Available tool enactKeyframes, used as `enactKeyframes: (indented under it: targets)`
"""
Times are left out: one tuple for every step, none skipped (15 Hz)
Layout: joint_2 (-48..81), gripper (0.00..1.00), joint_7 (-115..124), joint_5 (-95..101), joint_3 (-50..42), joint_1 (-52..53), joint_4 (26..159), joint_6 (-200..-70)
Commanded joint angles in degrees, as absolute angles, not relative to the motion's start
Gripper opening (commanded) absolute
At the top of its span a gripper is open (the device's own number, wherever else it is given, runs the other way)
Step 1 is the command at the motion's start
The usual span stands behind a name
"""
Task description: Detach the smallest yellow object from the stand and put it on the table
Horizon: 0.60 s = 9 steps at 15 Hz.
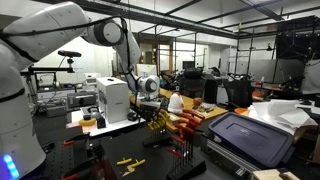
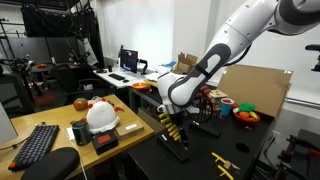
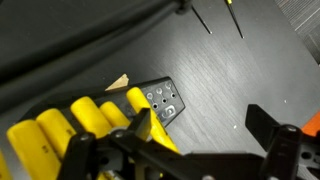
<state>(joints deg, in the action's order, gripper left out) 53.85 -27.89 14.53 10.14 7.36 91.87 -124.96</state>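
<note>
A crowded workshop of benches, monitors and boxes surrounds the wide black table [image 1: 95, 150], which spreads out beneath and beyond the claw. The white arm [image 2: 235, 45] reaches down over it. Directly under the claw is the dark stand [image 3: 163, 100]. Its bigger yellow handles [image 3: 55, 130] fan out to one side of the claw, and red-orange handles [image 1: 188, 124] sit beyond them in an exterior view. The claw [image 3: 170, 150] hangs just above the stand with its jaws spread fully apart, gripping nothing. The smallest yellow object [image 3: 140, 100] appears to be the slim piece at the end of the yellow row, below and between the fingers, seated in the stand. This looks like the approach step, with the slim piece not detached yet. Next, the claw needs to lower until it straddles only that slim piece, close without catching the thicker neighbour, then pull along its axis.
</note>
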Motion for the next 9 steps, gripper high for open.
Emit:
enactKeyframes:
  targets:
    - [55.6, 1.00, -29.0, 15.2, 10.0, 7.7, 90.4, -124.8]
    - [55.6, 1.00, -28.9, 15.2, 10.0, 7.7, 90.4, -124.9]
    - [55.6, 1.00, -28.9, 15.2, 10.0, 7.8, 90.4, -125.0]
    - [55.6, 0.75, -28.7, 15.3, 10.0, 7.9, 90.5, -125.2]
    - [55.6, 0.74, -28.6, 15.4, 10.0, 7.9, 90.5, -125.3]
    - [55.5, 0.67, -28.6, 15.5, 10.0, 8.0, 90.4, -125.5]
    - [55.5, 0.60, -28.5, 15.7, 9.9, 8.0, 90.2, -125.7]
    - [55.5, 0.51, -28.4, 15.9, 9.9, 8.0, 90.2, -125.9]
    - [55.4, 0.44, -28.4, 16.0, 9.8, 8.0, 90.1, -126.2]
